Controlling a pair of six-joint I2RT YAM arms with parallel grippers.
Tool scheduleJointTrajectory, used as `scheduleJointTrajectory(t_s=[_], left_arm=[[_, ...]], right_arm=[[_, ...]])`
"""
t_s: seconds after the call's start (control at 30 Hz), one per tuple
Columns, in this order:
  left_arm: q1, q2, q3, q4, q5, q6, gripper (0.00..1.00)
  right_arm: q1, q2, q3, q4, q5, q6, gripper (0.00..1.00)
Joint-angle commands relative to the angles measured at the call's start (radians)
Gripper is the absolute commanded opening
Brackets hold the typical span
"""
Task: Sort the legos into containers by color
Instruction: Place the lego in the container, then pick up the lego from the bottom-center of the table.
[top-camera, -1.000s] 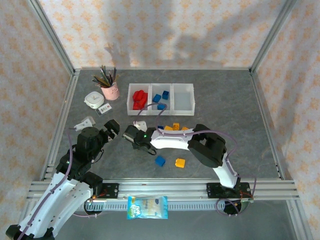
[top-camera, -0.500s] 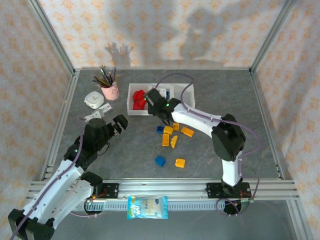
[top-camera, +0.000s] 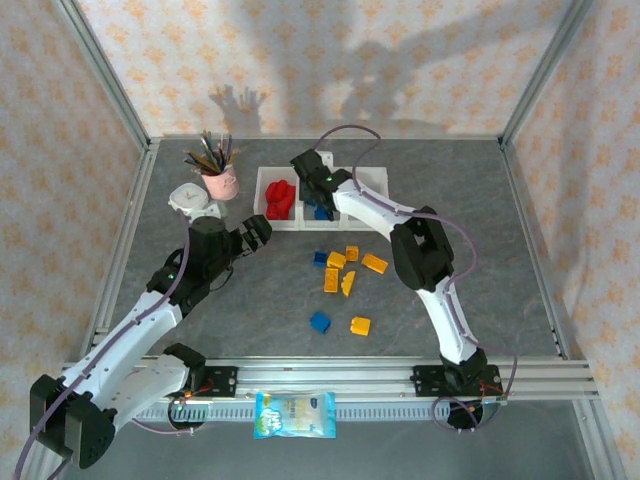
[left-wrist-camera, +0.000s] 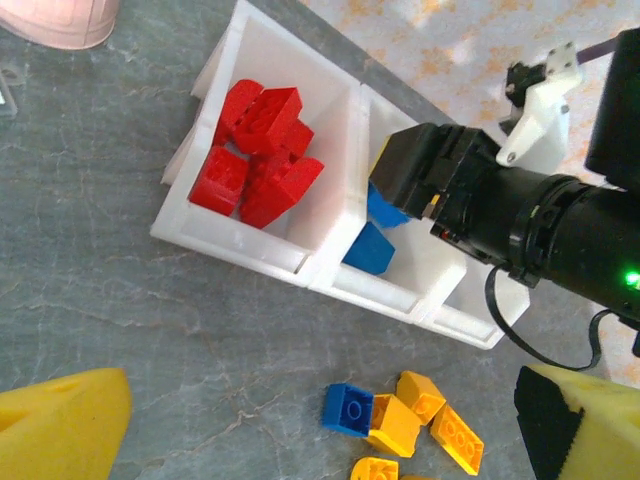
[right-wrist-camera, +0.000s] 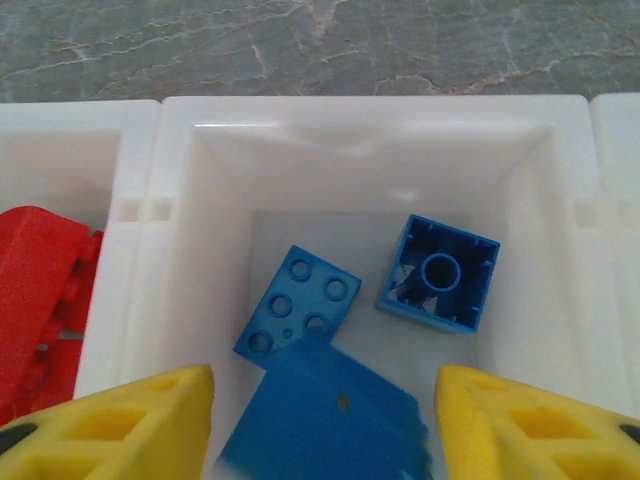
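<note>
While the right arm stretches far over the table, the right claw (right-wrist-camera: 322, 382) hangs above the middle bin (right-wrist-camera: 370, 150) in the row of three joined white plastic bins (top-camera: 365, 198). Its two yellow fingers (right-wrist-camera: 110, 425) are spread wide. A blue plastic brick (right-wrist-camera: 330, 425) sits between them, tilted and fuzzy. A bit of white shows between it and the finger at the left of the wrist view, so the claw is not squeezing it. Two more small blue bricks lie on the floor of that bin. One (right-wrist-camera: 300, 300) has its bumps up and the other (right-wrist-camera: 440, 272) shows its hollow underside.

A pile of red plastic bricks (left-wrist-camera: 255, 150) lies in the left bin (left-wrist-camera: 225, 245).

The left claw (left-wrist-camera: 325, 390) hovers over the grey stone-look table (top-camera: 480, 250), near the front of the bins. Its yellow fingers are far apart and grip nothing. Below it, just in front of the bins, a little blue brick (left-wrist-camera: 347, 408) touches a bunch of yellow-orange bricks (left-wrist-camera: 420, 415). Nearer the arms' bases, another blue brick (top-camera: 320, 322) and a lone yellow-orange brick (top-camera: 360, 325) lie near each other but apart. A pink cup of brushes (top-camera: 222, 182) stands to the left of the bins.
</note>
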Motion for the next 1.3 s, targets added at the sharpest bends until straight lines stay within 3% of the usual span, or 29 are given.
scheduleJointTrajectory(t_s=[0.0,0.73,1.0,1.27], left_arm=[[0.004,-0.002,0.033,0.032,0.014,0.032,0.99],[-0.009,-0.127,-0.069,-0.040,0.080,0.005,0.99],[-0.074,-0.212,-0.148,-0.073,0.036,-0.063,0.99],[-0.151,-0.267,-0.180,-0.140,-0.048,-0.150,0.99]], right_arm=[[0.004,-0.048,0.026,-0.034,0.009,-0.014,0.65],[0.157,-0.581,-0.603,0.018,-0.095,-0.058,0.72],[0.269,-0.725,-0.825,0.025,-0.136,-0.035,0.73],[0.395,-0.773,-0.971,0.048,-0.176,0.053,0.74]])
